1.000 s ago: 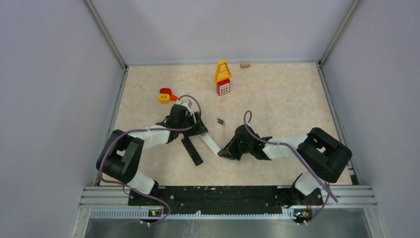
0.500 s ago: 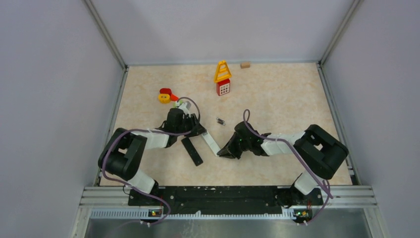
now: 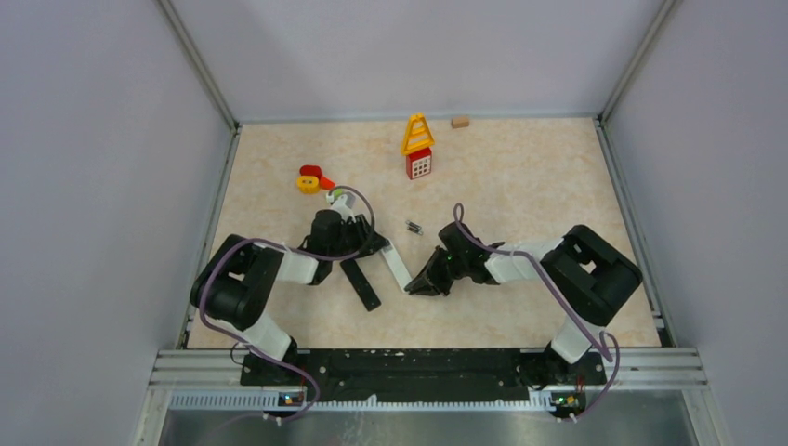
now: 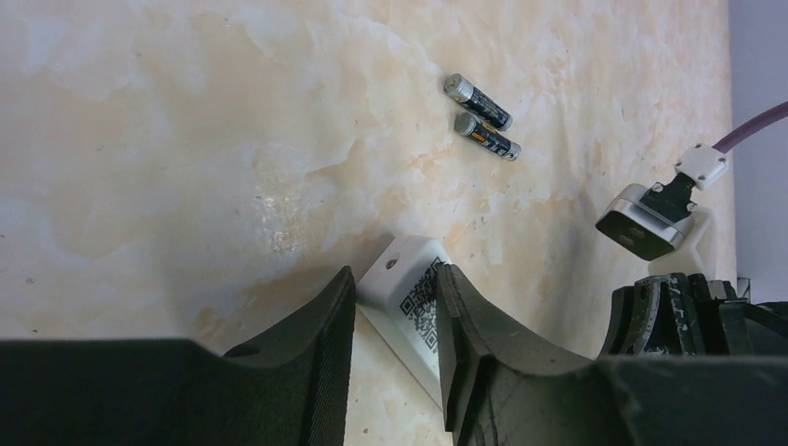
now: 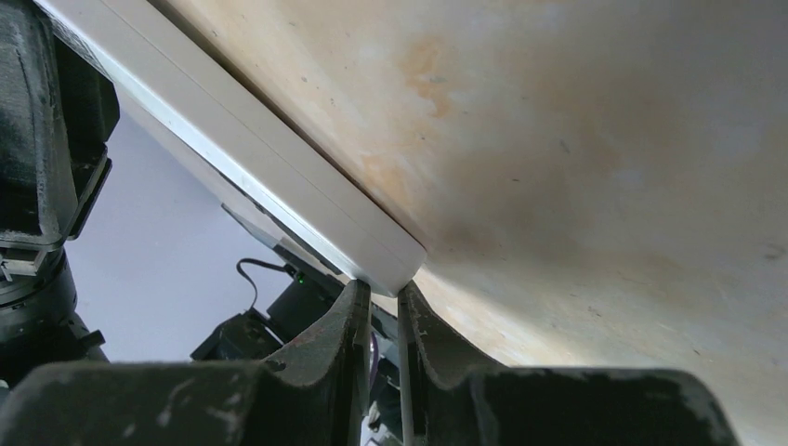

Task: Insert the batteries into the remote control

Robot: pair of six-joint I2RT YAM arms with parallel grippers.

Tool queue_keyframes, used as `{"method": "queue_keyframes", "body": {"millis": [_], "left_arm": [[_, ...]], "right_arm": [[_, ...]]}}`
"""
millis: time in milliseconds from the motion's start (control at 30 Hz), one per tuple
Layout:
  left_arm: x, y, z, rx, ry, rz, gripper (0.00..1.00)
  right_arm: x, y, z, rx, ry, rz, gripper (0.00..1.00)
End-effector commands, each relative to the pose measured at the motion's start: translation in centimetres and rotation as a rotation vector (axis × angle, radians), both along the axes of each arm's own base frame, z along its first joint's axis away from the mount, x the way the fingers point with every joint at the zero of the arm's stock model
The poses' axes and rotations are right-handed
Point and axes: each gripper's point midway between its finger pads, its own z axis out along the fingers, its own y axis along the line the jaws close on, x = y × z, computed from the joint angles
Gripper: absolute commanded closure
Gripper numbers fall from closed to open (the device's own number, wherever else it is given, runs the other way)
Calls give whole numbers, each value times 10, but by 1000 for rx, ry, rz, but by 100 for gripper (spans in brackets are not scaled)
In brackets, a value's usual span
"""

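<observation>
Grey walls box in a beige marbled counter point(image 3: 520, 186). At mid-frame in the top view, the left gripper point(image 4: 395, 279) is clamped on the QR-coded end of the white remote point(image 4: 413, 302). The right gripper point(image 5: 381, 295) pinches its other end. Two batteries point(image 4: 483, 116) lie side by side on the counter just above the remote, untouched.

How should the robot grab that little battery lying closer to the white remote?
Probably from straight above, squeezing the middle of its round barrel. That battery lies flat on the table, and the other battery lies alongside with only a slim gap, so one pincer finger must slip between them.
</observation>
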Motion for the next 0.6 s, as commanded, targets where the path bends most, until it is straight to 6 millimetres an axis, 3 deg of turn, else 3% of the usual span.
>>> {"method": "queue_keyframes", "body": {"millis": [0, 133, 367, 467, 567], "left_arm": [[-84, 17, -74, 109, 354, -53, 74], [-70, 14, -54, 97, 316, -31, 72], [-9, 15, 13, 123, 182, 7, 57], [21, 18, 40, 127, 130, 14, 53], [35, 27, 53, 135, 118, 30, 50]], "right_arm": [[60, -3, -22, -111, -177, -152, 86], [64, -5, -14, -110, -215, -144, 81], [49, -27, 8, -174, -327, -28, 61], [42, -35, 24, -198, -383, 46, 55], [41, -39, 49, -203, -489, 132, 47]]}}
